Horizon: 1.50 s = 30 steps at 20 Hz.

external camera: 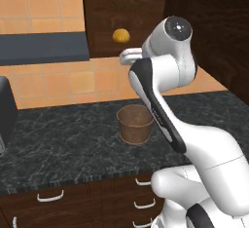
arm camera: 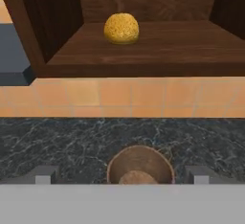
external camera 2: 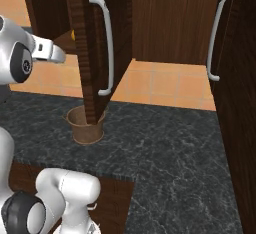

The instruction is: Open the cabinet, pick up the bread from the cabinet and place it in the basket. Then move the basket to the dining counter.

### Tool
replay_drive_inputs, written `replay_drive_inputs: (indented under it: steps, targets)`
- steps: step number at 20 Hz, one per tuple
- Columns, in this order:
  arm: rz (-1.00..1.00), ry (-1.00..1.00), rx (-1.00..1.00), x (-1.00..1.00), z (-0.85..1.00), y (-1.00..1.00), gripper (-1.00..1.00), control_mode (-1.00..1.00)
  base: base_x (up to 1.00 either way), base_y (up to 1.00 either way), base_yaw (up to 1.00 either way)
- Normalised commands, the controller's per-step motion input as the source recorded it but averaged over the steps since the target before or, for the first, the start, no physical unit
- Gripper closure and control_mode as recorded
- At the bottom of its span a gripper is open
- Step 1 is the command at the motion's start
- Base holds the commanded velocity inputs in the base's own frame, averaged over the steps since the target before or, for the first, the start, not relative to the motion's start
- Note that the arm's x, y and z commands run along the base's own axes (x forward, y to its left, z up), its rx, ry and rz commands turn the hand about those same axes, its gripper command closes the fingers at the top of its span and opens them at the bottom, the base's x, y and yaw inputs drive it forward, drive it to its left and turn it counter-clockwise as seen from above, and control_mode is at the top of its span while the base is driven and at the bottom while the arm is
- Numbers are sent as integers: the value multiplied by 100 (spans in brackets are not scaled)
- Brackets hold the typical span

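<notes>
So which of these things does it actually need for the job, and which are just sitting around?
Needed:
- cabinet, door open
- bread on its shelf
- basket on the black worktop
- gripper, open, empty

Just around:
- drawers
- black appliance
- second cabinet

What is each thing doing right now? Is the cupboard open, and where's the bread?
cabinet: open, door swung out.
bread: sitting on the cabinet shelf, untouched.
basket: upright on the black worktop, below the cabinet, no bread in it.
gripper: open, holding nothing, facing the shelf.
</notes>
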Motion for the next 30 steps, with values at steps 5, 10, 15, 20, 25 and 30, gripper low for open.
replay_drive_inputs:
  steps: [5, 10, 15, 20, 25, 30]
  targets:
    - [5, -6, 0, 29, 48, -7, -100, -100, 0, 0, 0]
    - [5, 1, -5, 41, 39, -1, -100, -100, 0, 0, 0]
    - [0, 1, -1, 57, -2, -4, -100, -100, 0, 0, 0]
    - [0, -4, 0, 65, -4, -3, -100, -100, 0, 0, 0]
    - [0, 4, 0, 62, 0, -5, -100, -100, 0, 0, 0]
    - [2, 2, 0, 59, 0, 0, -100, -100, 0, 0, 0]
